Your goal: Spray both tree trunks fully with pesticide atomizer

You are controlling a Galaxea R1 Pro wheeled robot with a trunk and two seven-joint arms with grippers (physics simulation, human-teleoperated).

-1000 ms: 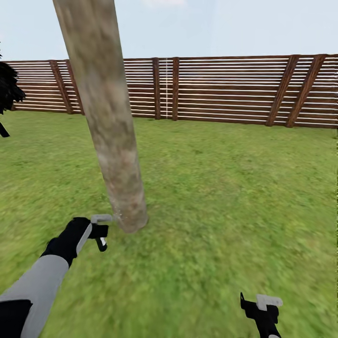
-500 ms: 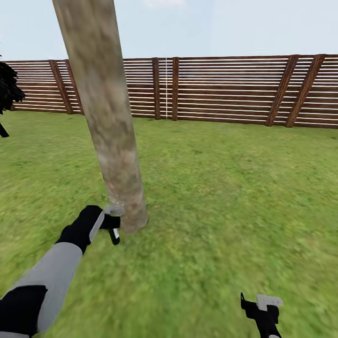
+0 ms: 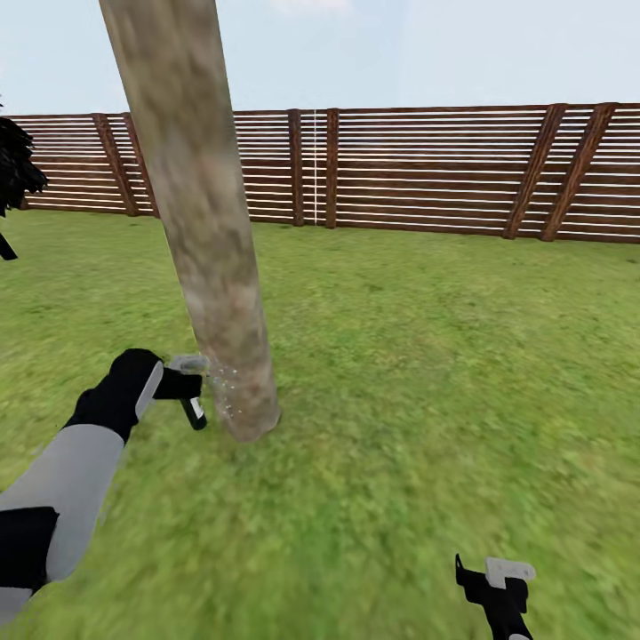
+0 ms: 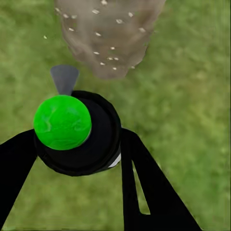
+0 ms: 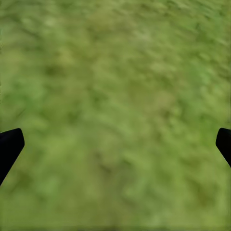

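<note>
A thick mottled grey-tan tree trunk (image 3: 213, 267) rises from the grass floor (image 3: 427, 373) left of centre in the head view. My left gripper (image 3: 182, 388) is just left of the trunk's lower part, shut on the pesticide atomizer (image 3: 189, 364). In the left wrist view the atomizer (image 4: 72, 132) is a black bottle with a green cap and a grey nozzle (image 4: 64, 78), held between my black fingers (image 4: 144, 185) and pointed at the trunk (image 4: 108, 36). White pesticide specks (image 4: 108, 57) dot the bark, also visible as pesticide specks (image 3: 224, 384) near the base. My right gripper (image 3: 498, 580) hangs open over grass.
A brown slatted wooden fence (image 3: 427, 169) closes the lawn at the back. A dark-leaved tree (image 3: 13, 169) stands at the far left edge. Open grass (image 5: 115, 115) spreads to the right of the trunk and under my right gripper.
My left arm first moved right toward the trunk base, then rose and pulled back left with the atomizer. White specks now sit higher on the lower trunk. The right arm has not moved.
</note>
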